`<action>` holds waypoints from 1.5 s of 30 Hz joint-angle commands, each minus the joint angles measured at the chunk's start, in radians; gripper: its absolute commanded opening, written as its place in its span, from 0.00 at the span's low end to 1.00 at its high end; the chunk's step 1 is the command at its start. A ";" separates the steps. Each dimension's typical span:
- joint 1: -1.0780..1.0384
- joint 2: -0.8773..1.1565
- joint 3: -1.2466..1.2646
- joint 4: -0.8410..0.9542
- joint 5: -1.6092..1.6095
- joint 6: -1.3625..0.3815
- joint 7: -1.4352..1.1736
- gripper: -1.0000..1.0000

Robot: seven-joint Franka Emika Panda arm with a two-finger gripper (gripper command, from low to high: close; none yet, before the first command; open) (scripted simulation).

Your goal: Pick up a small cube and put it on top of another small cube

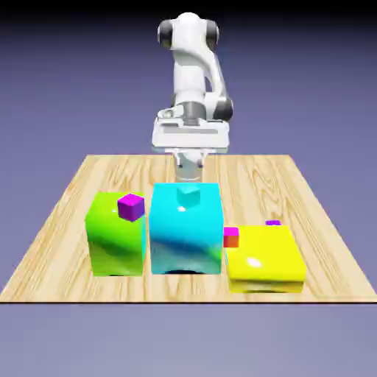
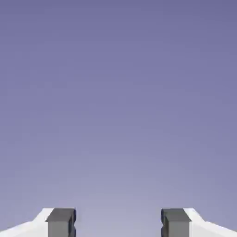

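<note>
We see the gripper standing open in the hand view: its two grey fingertips sit well apart at the bottom edge with nothing between them, and beyond them only the plain blue-violet backdrop. In the exterior view the hand hangs above the far part of the wooden table, behind the big cyan block; its fingers show there above that block.

The small cube, deep violet-purple, rests on top of the big green block, near that block's edge on the exterior view's right. It lies nearer the camera than the hand and toward the exterior view's left of it, well apart from the gripper. Being a cube, it has no long axis we can name; it sits flat, turned a little so one corner faces us.

On the cyan block stands a small cyan cube, close below the hand. A small orange-red cube sits in the gap between the cyan block and the big yellow block, and a small magenta cube peeks out behind the yellow block's far edge.

The three big blocks stand in a row across the near half of the table, the green and cyan ones just beside each other. Bare wood shows along both side edges and the far half around the hand
</note>
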 commanded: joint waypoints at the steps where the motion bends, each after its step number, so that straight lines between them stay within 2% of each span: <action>1: 0.032 0.034 -0.003 0.031 -0.003 -0.041 -0.006 0.50; 40: 1.445 1.392 -0.308 1.033 -0.194 -1.575 -0.316 0.50; 43: 1.554 1.458 -0.370 1.015 -0.227 -1.621 -0.347 0.50; 45: 1.555 1.458 -0.372 1.014 -0.227 -1.621 -0.348 0.50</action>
